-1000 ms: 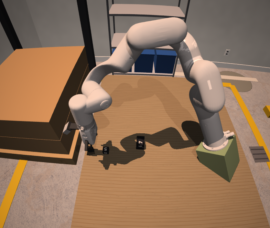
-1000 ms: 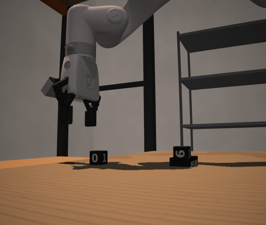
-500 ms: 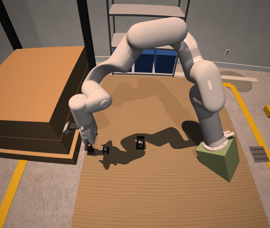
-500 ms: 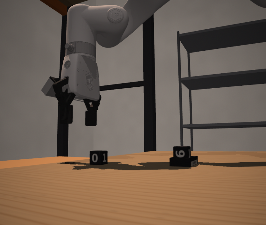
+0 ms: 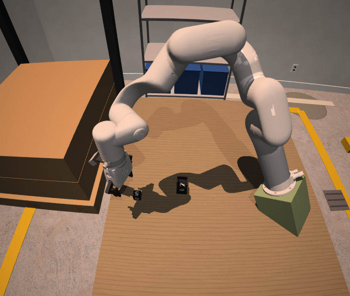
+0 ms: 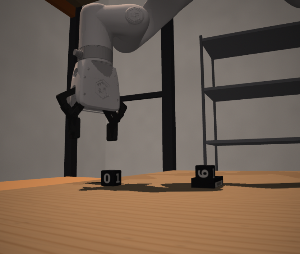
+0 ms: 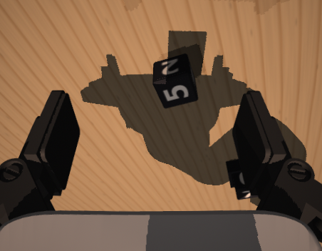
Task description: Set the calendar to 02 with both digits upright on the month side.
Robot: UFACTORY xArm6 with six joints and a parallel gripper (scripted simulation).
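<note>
A loose black cube [image 5: 136, 195] [image 6: 111, 177] [image 7: 175, 81] lies on the wooden table. It shows 5 on top, 2 on one side, and 0 and 1 on the sides facing the exterior camera. The black tray [image 5: 182, 178] [image 6: 216, 182] lies flat to its right. The second cube [image 5: 182, 184] [image 6: 204, 172] stands in the tray, with 7 on top and a 6 or 9 on its side. My gripper [image 5: 114, 190] [image 6: 93, 134] [image 7: 156, 110] is open and empty. It hangs above the table, just left of the loose cube and well clear of it.
A large orange box stack [image 5: 41, 105] stands close to the gripper at the table's left edge. The arm's olive base [image 5: 283, 206] is at the right. A metal shelf rack [image 5: 187, 47] [image 6: 253, 90] and a black post [image 6: 169, 109] stand behind.
</note>
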